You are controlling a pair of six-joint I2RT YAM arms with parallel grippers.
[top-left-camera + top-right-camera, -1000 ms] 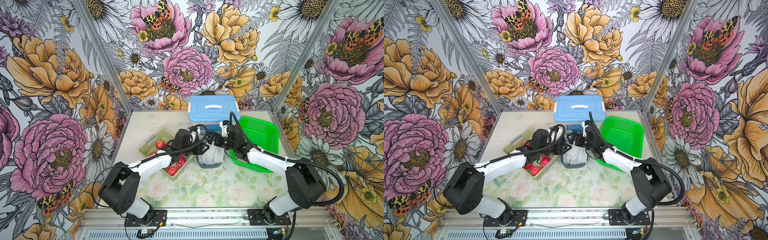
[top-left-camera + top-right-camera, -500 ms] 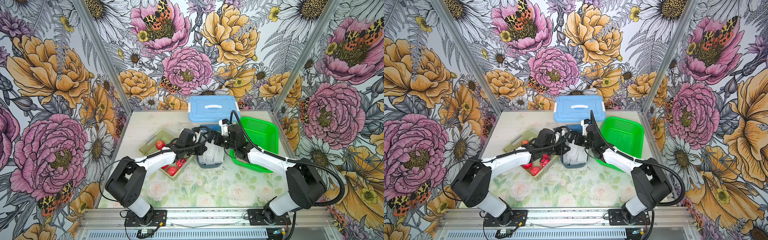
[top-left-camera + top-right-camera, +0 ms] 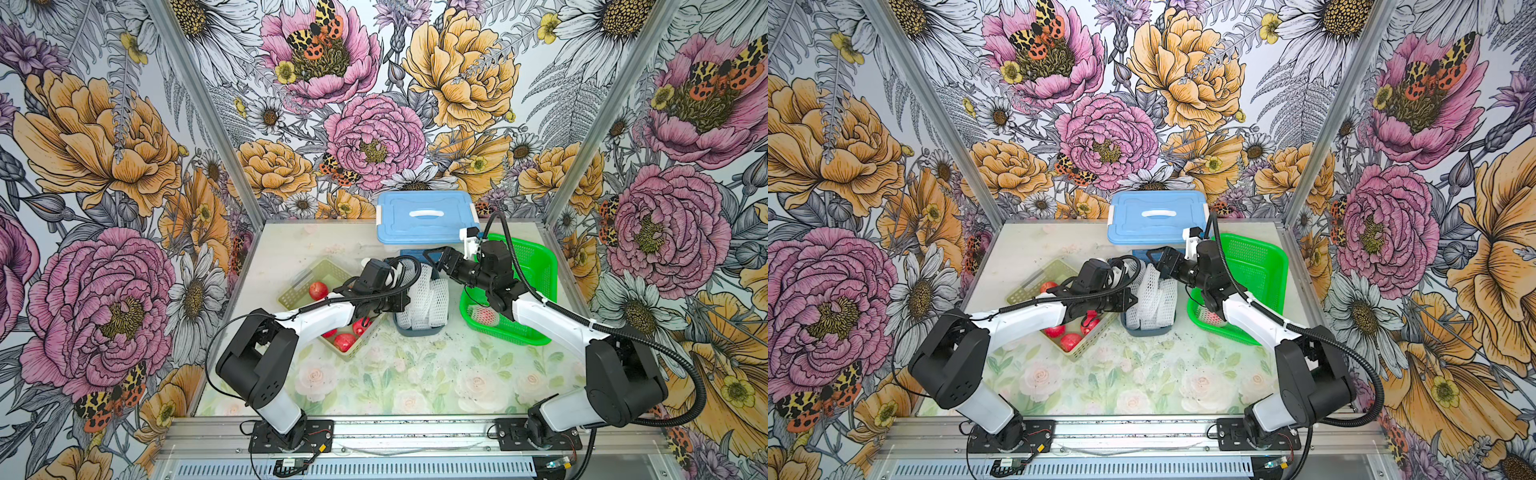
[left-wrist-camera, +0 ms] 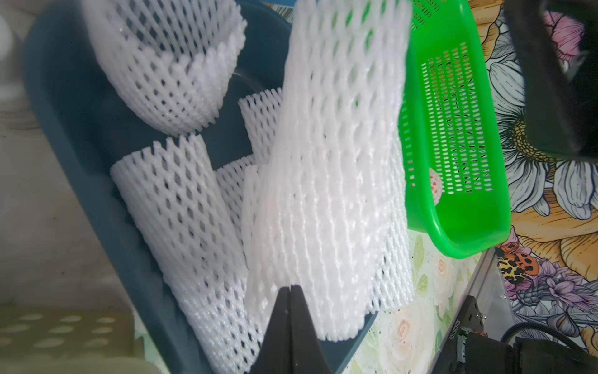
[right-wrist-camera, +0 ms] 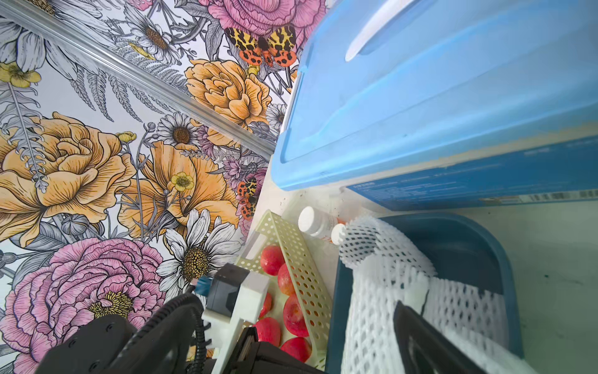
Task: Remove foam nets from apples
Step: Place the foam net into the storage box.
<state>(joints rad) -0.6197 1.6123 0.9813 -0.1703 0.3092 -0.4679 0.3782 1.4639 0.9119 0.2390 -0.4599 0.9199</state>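
White foam nets (image 3: 424,299) (image 3: 1152,299) stand piled in a blue-grey bin (image 3: 417,331) mid-table. My left gripper (image 3: 408,300) (image 4: 290,288) is shut at the bin's left side. Its tips rest against the lower end of a flat net (image 4: 330,194), with nothing visibly between them. My right gripper (image 3: 442,264) (image 3: 1167,262) hangs open over the bin's far end; one finger (image 5: 420,340) shows above the nets (image 5: 388,285). Bare red apples (image 3: 318,291) (image 3: 344,341) (image 5: 293,317) lie in a beige basket. One netted apple (image 3: 484,316) (image 4: 435,186) sits in the green basket.
A blue lidded box (image 3: 424,216) stands at the back, just behind the bin. The green basket (image 3: 528,266) is right of the bin and the beige perforated basket (image 3: 299,286) is left of it. Two white pill bottles (image 5: 315,221) lie between the box and the beige basket.
My left gripper's jaws have closed, and that arm has shifted a little toward the bin. The right arm has risen and shifted a little, still open.
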